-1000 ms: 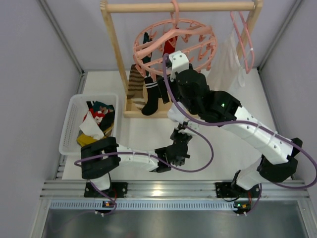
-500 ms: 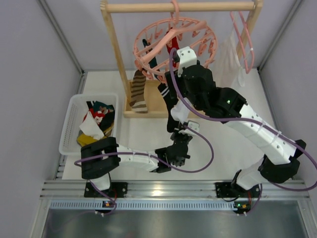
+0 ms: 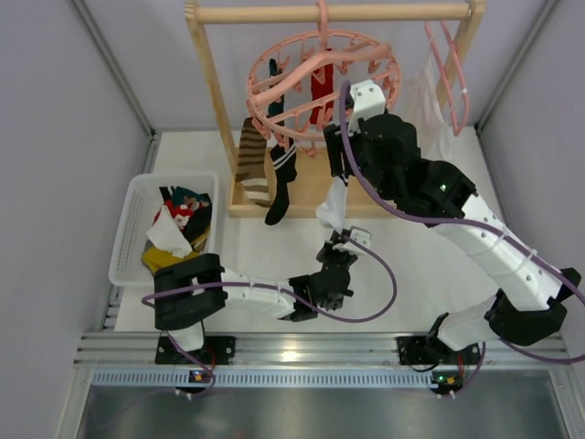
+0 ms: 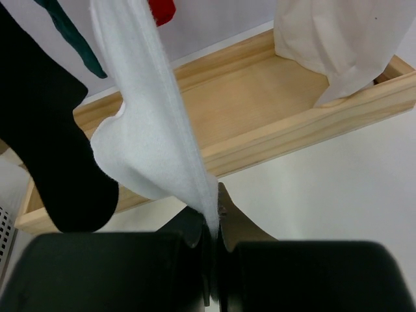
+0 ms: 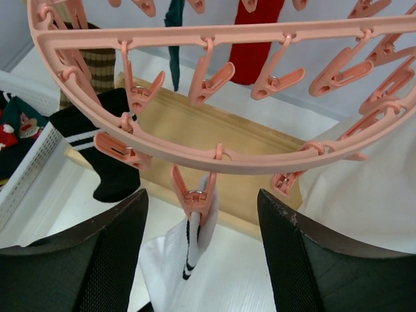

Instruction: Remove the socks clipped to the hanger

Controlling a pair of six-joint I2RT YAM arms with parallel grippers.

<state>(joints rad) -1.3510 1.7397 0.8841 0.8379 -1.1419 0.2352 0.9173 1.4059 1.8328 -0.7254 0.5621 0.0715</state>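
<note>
My left claw (image 4: 211, 218) is pinched shut on the toe of the white sock (image 4: 149, 130) to hold it taut, while the right claw (image 5: 200, 201) gapes wide under the hanger (image 5: 162, 153), seemingly flanking the sock's clip (image 5: 194, 195) to squeeze it open.

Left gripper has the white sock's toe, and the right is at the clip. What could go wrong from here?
The left gripper pinches only the tip of the white sock; a pull could slip off it. The clip is not yet squeezed by the open right gripper, so pulling may swing the hanger instead.
</note>
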